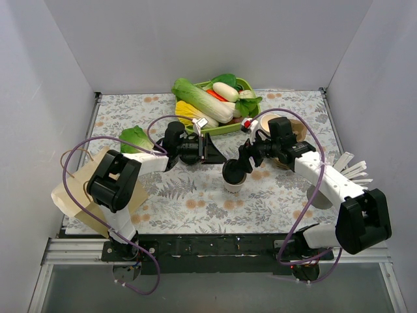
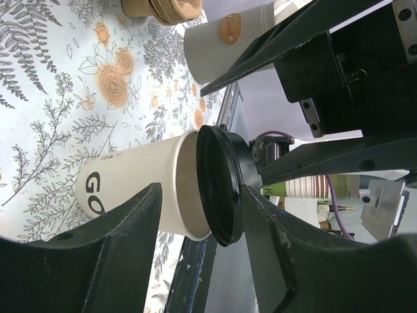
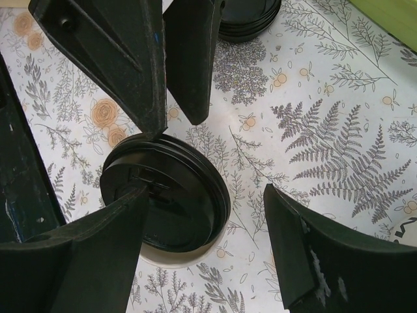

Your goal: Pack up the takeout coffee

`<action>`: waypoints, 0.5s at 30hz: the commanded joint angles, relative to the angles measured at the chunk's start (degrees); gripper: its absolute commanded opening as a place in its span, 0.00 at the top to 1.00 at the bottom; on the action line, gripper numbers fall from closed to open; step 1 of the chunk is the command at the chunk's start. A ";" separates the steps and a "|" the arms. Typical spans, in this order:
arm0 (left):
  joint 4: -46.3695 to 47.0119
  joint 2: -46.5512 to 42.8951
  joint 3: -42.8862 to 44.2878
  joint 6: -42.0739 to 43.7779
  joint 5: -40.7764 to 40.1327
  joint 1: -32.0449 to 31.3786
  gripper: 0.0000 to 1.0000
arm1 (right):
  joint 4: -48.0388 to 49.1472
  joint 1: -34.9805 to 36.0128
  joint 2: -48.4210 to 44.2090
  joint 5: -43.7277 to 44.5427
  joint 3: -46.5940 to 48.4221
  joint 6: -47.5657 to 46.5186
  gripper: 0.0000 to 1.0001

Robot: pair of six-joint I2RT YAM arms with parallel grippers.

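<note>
Cream lidded cup (image 2: 137, 186) sits between left fingers (image 2: 111, 261).

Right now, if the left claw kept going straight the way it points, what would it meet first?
Most likely the coffee cup, around its black lid, which stands straight ahead in line with the open jaws. How much gap remains is hard to judge.

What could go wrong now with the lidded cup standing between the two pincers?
1. In the left wrist view the black lid does not look fully seated on the coffee cup, so it may pop off if squeezed.
2. The left pincer and the open right pincer both crowd the cup. Their fingers might collide or tip it over.
</note>
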 commanded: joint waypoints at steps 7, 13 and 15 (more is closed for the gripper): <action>-6.47 -3.23 2.49 6.46 -2.79 0.04 0.49 | 1.66 0.75 0.81 1.14 2.83 0.49 0.22; -5.77 -2.35 2.05 6.46 -2.26 0.04 0.49 | 0.96 0.84 0.99 1.49 3.00 0.14 0.23; -5.16 -2.00 1.61 6.03 -2.00 -0.05 0.49 | 0.78 0.84 1.07 1.40 2.91 0.05 0.23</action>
